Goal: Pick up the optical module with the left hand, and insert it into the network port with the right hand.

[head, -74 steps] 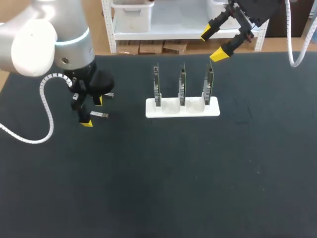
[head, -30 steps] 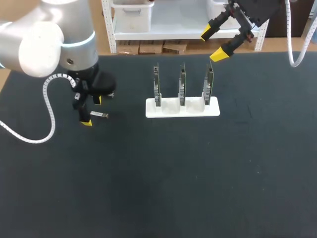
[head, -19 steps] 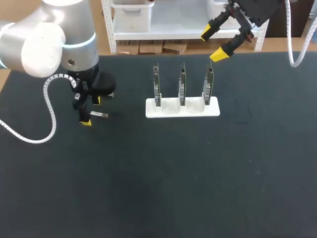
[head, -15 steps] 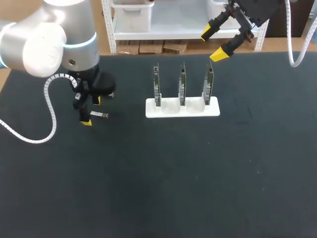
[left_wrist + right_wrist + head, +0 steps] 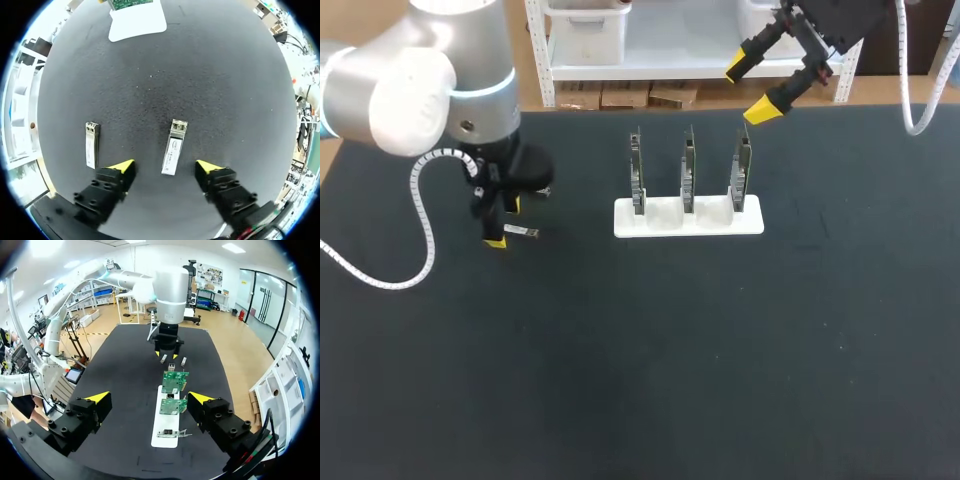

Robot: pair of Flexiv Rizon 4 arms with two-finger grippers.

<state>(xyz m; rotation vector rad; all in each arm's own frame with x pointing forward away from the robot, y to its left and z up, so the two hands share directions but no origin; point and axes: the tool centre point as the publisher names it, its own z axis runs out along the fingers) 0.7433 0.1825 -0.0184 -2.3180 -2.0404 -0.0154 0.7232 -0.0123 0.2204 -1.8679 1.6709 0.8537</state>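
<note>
well, the module [image 5: 173,147] lies flat on the black table [image 5: 720,350], in the gap between the two yellow tips of the left gripper [image 5: 165,169]. its white label [image 5: 171,152] carries print too small to read. the left gripper hangs low over the table with its fingers spread wide. there is bare table on each side of the module, so neither finger touches it and nothing is grasped. a second module [image 5: 91,151], with a like label that is also unreadable, lies just outside one finger, roughly parallel to the first and apart from it.

the right gripper [image 5: 748,92] is up at the far edge of the table, above and behind the white stand [image 5: 688,217]. its fingers are wide apart and it holds nothing. three green boards [image 5: 173,392] stand upright in a row in the stand, well apart from both modules. any writing on the boards cannot be made out.
</note>
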